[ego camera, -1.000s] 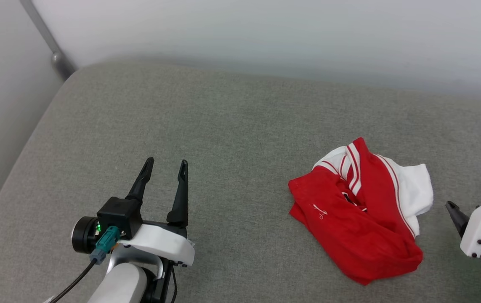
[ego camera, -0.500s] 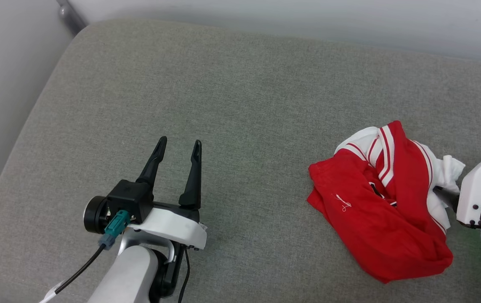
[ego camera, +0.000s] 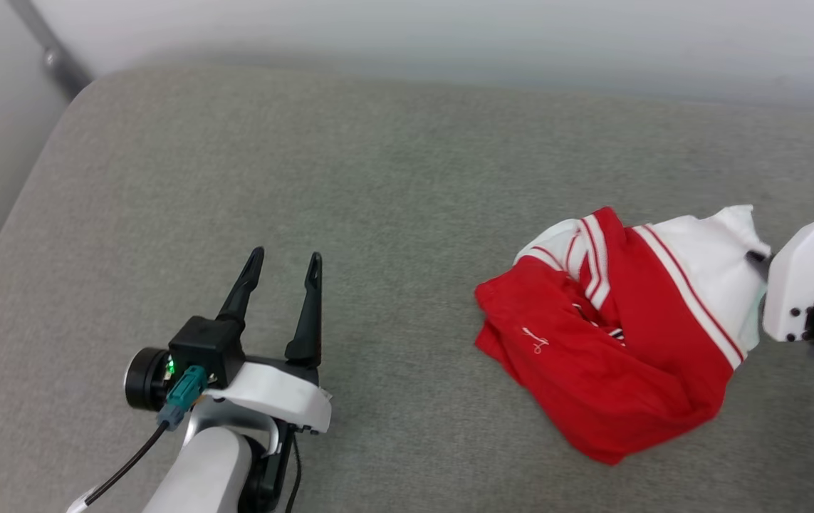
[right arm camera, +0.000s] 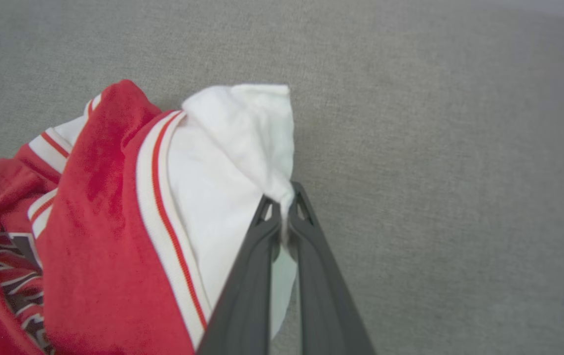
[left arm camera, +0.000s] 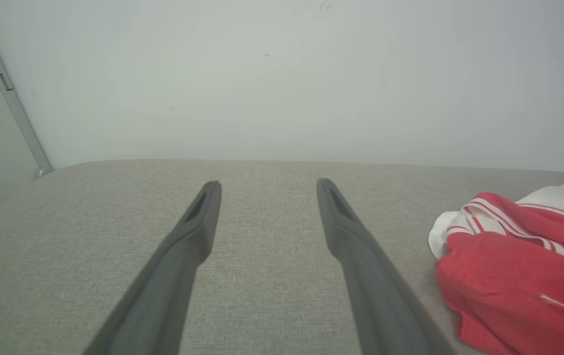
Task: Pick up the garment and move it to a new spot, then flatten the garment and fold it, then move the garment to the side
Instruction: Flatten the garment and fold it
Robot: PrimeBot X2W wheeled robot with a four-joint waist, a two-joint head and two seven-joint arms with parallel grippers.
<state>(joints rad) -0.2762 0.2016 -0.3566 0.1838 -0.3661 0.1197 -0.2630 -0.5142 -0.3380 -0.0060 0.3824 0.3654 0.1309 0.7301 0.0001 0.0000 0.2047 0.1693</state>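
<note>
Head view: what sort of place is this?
Probably an indoor room, maybe a test setup: a grey fabric cushion, like a sofa seat or bed, set against a plain pale wall, with a metal pole in the corner. A crumpled red shirt lies on the cushion.

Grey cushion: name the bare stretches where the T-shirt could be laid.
Free: the wide stretch of grey cushion between the open left gripper and the red T-shirt, and the far strip along the wall. Crowded: the right end, where the right gripper is shut on the T-shirt's white sleeve.
</note>
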